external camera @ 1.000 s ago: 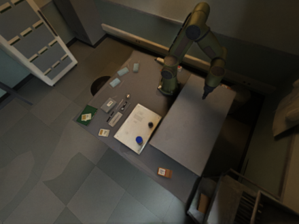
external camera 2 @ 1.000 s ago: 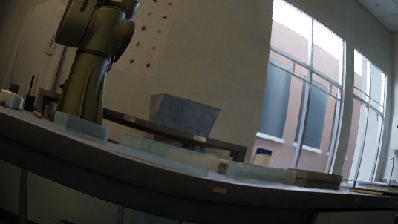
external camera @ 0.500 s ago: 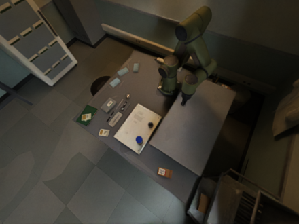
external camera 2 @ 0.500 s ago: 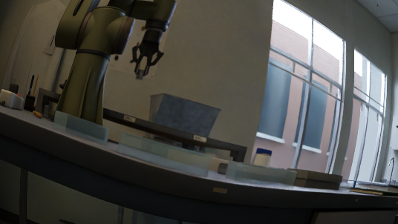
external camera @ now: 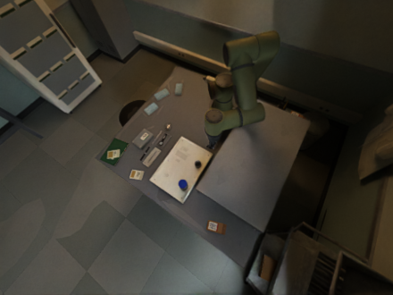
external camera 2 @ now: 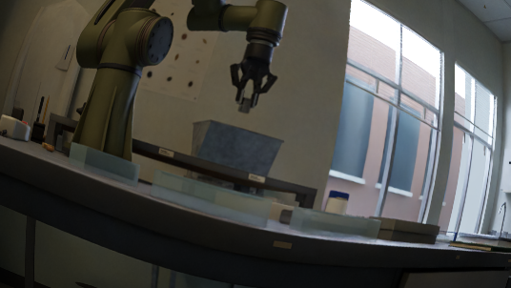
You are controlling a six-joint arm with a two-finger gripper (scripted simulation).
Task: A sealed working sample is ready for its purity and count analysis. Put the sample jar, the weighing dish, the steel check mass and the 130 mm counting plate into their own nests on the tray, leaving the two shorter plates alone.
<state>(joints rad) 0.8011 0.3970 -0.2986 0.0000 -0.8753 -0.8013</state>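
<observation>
On the bench the pale tray [external camera: 181, 168] carries the blue-lidded sample jar [external camera: 182, 184] near its front edge and a small dark weighing dish [external camera: 198, 164] further back. Three pale glass counting plates [external camera: 151, 108] [external camera: 161, 94] [external camera: 178, 88] lie at the far left of the bench; from the second side camera they show as translucent slabs [external camera 2: 209, 196]. My gripper [external camera 2: 248, 102] hangs high above the bench near the tray's far corner, closed on a small grey steel check mass [external camera 2: 245, 108].
Behind the bench runs a wall rail, and a large grey raised slab [external camera: 254, 165] lies right of the tray. Left of the tray lie a grey box [external camera: 142, 137], a green pad [external camera: 114, 151], small tools and a card [external camera: 136, 174]. An orange box [external camera: 216, 227] sits near the front edge.
</observation>
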